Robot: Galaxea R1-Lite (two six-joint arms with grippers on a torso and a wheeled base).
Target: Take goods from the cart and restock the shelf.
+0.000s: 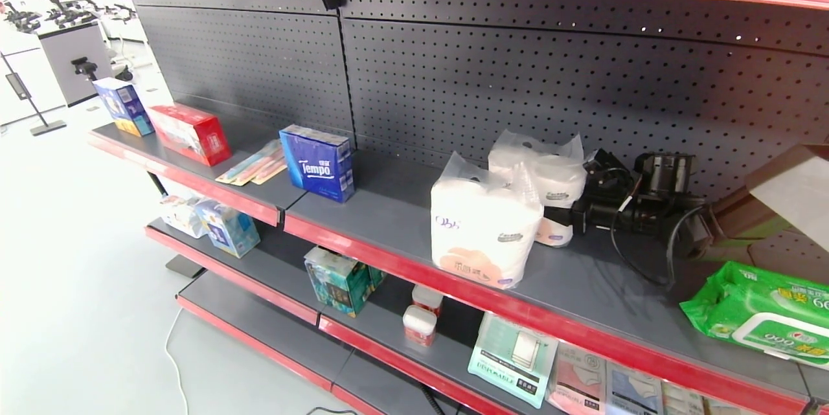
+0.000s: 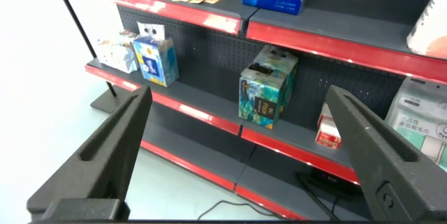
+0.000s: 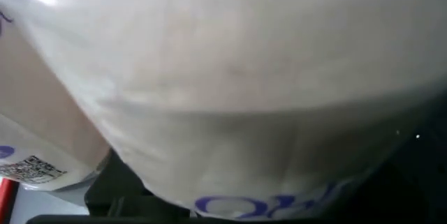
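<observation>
Two white plastic-wrapped toilet paper packs stand on the grey shelf board (image 1: pixel 388 208). The front pack (image 1: pixel 482 227) is near the red front edge, and the rear pack (image 1: pixel 544 175) stands just behind it. My right gripper (image 1: pixel 586 198) is on the shelf, gripping the rear pack between its fingers. That pack (image 3: pixel 223 77) sits very close in the right wrist view. My left gripper (image 2: pixel 237 95) hangs open with nothing in it, out in front of the lower shelves.
On the same board, a blue tissue box (image 1: pixel 318 162), toothbrushes (image 1: pixel 254 164) and a red box (image 1: pixel 190 133) lie to the left, a green wet-wipes pack (image 1: pixel 764 308) and a cardboard box (image 1: pixel 777 201) to the right. Lower shelves hold a teal box (image 2: pixel 267 88) and small packs.
</observation>
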